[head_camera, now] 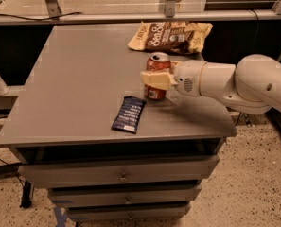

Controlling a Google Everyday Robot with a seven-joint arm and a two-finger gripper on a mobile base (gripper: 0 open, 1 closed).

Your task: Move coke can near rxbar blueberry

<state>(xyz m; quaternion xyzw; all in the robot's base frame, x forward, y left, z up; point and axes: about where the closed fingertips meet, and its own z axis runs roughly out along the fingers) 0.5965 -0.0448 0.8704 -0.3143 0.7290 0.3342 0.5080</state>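
Note:
The coke can (pixel 158 62) is red with a silver top and stands upright on the grey table (pixel 78 79), right of centre. My gripper (pixel 152 77) reaches in from the right, its cream fingers (pixel 155 79) closed around the can's middle. The far finger is hidden behind the can. The rxbar blueberry (pixel 129 114) is a flat navy bar lying on the table just left of and in front of the can, a short gap apart.
A brown-and-yellow snack bag (pixel 171 36) lies at the table's back edge, behind the can. My white arm (pixel 234 82) stretches over the table's right edge. Drawers (pixel 123 176) sit below the tabletop. A rail with metal posts (pixel 50 1) runs behind.

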